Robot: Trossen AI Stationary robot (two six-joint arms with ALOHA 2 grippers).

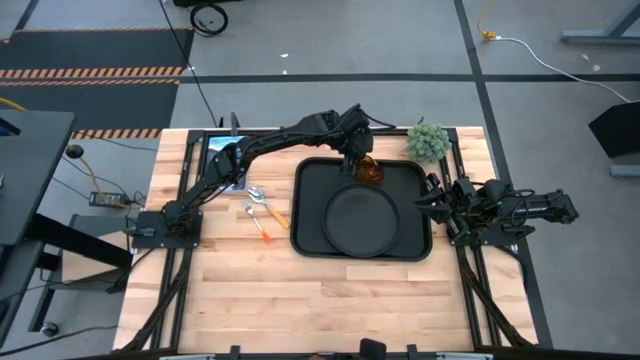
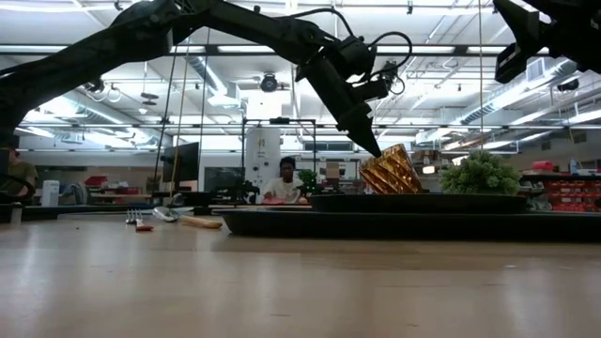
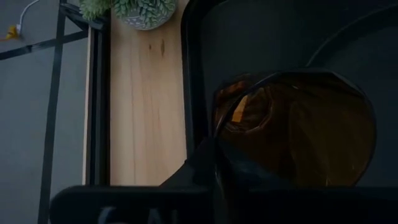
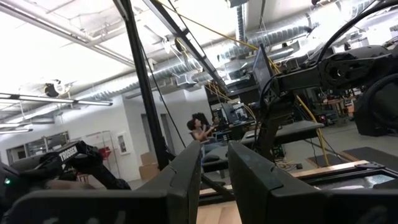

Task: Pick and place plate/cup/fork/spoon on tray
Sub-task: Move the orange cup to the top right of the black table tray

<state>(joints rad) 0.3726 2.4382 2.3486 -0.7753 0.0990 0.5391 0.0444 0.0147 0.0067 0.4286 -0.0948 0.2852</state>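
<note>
Left pincer (image 1: 359, 160) is over the tray's (image 1: 306, 212) far edge, clamped on the cup (image 1: 370, 171). In the low view we see the cup (image 2: 390, 170) tilted, hanging from the pincer (image 2: 372, 148) by its rim, just above the tray (image 2: 282, 222); we can't tell if it touches the tray floor. In the left wrist view the cup (image 3: 298, 130) sits right of center in the frame, with one finger (image 3: 214, 171) at its rim and the tray rim (image 3: 191, 74) beside it.

The plate (image 1: 363, 221) lies flat in the tray, near side of center, close to the cup; we can't tell if they touch. In the low view the plate (image 2: 418, 202) shows as a dark edge above the tray rim.

The spoon (image 1: 262, 197) and fork (image 1: 257, 221) are on the counter (image 1: 300, 300) left of the tray, side by side, apart from it. A plant (image 1: 428, 141) sits at the far right corner of the counter, just off the tray.

Right pincer (image 1: 428, 207) sits at the right counter edge beside the tray, raised, holding nothing. In the right wrist view its fingers (image 4: 186, 171) stand close together with a narrow gap, so we call it nearly closed.

A person (image 2: 284, 180) sits in the room behind the counter.
</note>
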